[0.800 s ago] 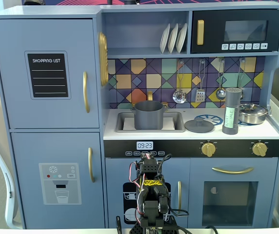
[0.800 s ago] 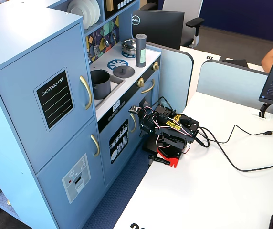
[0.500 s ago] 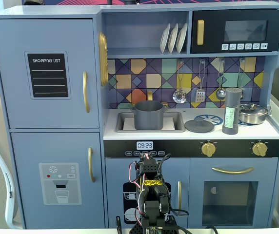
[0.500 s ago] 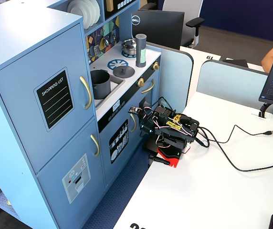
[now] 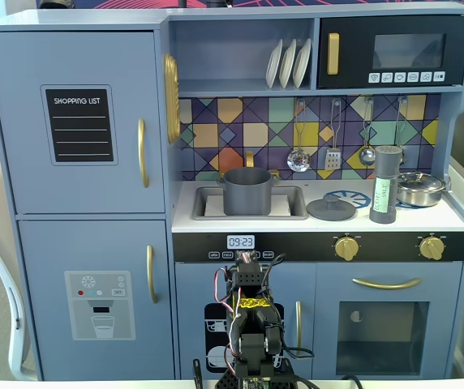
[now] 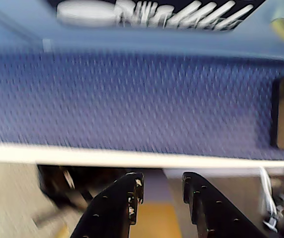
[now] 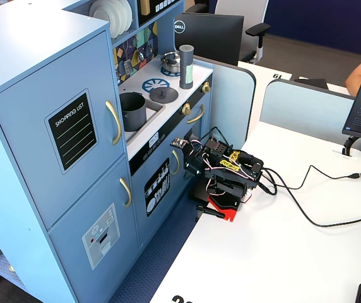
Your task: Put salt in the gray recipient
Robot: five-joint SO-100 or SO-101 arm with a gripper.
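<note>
The hand point(image 6: 162, 191) is sitting folded low, fingers narrowly apart and empty. The salt point(image 5: 384, 185) is standing right of the gray recipient point(image 5: 247, 191); approach it level, gripping mid-body.

The salt point(image 5: 384, 185) I'm after stands upright on the counter's right side, a tall slim dark-gray shaker with a pale green lettered label, taller than the pot. The gray recipient point(image 5: 246, 190), a matte gray pot with two small side handles, sits upright in the sink, open-topped, well apart from it.
</note>
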